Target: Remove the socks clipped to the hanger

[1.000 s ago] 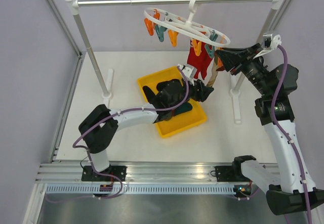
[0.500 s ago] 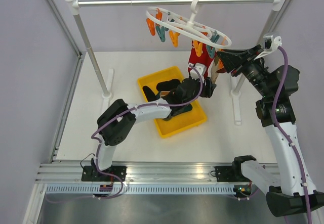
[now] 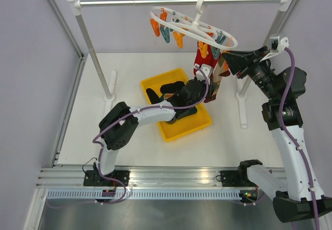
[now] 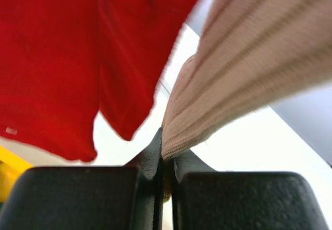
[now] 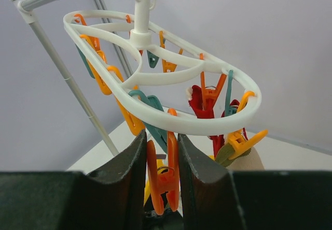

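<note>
1. Left claw (image 4: pixel 165 168): fully closed. Its two fingers are pinched on the side of the tan ribbed sock (image 4: pixel 249 58), and the fabric runs straight into the seam between them.
2. The tan ribbed sock hangs from the right end of the hanger (image 5: pixel 181 123), on the side nearest the right arm. Its top is caught in a clip there and its middle is in the left claw.
3. The red sock (image 4: pixel 62 58) hangs just beside the tan one, to its left in the left wrist view. It is clipped to the same end of the hanger and neither claw touches it.
4. Right claw (image 5: pixel 162 152): partly open. An orange clip (image 5: pixel 162 180) below the hanger's near rim stands between its fingers, with both fingers against the clip's sides.
5. The hanger is hooked on the metal rail (image 3: pixel 155 2) above the bench (image 3: pixel 228 141). It tilts, with the right end lower. Most of its orange and teal clips dangle with nothing in them.
6. A yellow tray (image 3: pixel 179 130) sits on the bench beneath the left arm. Dark socks (image 3: pixel 154 93) lie inside it, partly hidden by the arm.
</note>
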You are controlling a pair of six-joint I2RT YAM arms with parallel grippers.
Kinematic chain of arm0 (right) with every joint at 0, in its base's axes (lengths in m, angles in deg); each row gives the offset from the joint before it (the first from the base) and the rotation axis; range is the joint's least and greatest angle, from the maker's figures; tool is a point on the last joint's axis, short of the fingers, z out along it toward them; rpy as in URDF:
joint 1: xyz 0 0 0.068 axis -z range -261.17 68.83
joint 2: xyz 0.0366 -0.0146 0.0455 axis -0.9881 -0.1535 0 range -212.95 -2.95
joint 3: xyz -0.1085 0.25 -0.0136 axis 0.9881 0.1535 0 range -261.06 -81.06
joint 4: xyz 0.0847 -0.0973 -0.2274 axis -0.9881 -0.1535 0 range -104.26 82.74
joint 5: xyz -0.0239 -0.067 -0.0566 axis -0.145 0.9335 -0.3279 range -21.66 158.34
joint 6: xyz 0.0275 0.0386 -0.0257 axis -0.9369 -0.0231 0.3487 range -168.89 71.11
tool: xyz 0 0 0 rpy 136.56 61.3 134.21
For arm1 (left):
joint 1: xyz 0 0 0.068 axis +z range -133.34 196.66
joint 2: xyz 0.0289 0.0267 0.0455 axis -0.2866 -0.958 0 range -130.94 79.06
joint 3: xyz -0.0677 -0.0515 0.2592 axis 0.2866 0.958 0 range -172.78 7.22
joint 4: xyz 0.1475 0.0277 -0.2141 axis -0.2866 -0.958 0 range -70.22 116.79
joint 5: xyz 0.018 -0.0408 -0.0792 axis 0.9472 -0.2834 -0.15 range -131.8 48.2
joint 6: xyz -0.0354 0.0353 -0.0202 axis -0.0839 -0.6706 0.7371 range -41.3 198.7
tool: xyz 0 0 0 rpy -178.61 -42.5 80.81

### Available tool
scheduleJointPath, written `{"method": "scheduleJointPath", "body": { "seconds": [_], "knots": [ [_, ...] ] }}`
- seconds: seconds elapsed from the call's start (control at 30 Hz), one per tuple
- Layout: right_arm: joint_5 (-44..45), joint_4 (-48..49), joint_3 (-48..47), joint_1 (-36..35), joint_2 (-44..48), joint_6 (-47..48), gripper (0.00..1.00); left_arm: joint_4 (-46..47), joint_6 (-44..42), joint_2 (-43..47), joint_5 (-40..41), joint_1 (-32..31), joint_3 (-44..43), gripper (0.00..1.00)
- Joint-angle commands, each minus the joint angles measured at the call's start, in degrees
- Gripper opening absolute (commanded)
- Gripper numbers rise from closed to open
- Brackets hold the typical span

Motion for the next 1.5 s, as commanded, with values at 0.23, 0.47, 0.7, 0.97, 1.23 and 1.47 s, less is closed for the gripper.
{"method": "scheduleJointPath", "body": {
  "seconds": [0.23, 0.47, 0.7, 0.97, 1.23, 1.47],
  "knots": [
    [7.0, -5.2, -2.0, -0.3, -0.7, -0.2, 0.61, 3.5, 0.9, 13.3, -7.9, -1.0, 8.4, 0.02],
    [10.9, -8.1, -1.6, -0.3, 0.5, 0.6, 0.70, 1.9, 1.7, 16.3, -12.4, -1.0, 11.5, 0.02],
    [22.0, -15.0, -1.7, -0.3, 1.9, 1.3, 0.72, 2.3, 4.2, 19.4, -18.8, -0.2, 13.9, 0.02],
    [26.2, -16.6, -0.2, -0.2, 1.5, 1.9, 0.72, 3.3, 8.1, 25.8, -25.3, 2.4, 19.9, 0.02],
    [23.5, -16.1, -0.1, -0.2, 1.3, 3.9, 0.70, 4.3, 10.9, 31.5, -29.8, 4.8, 23.5, 0.02],
    [19.9, -12.3, 0.2, -0.2, 0.2, 4.6, 0.71, 4.2, 11.4, 36.6, -31.3, 5.9, 26.3, 0.02]
  ]
}}
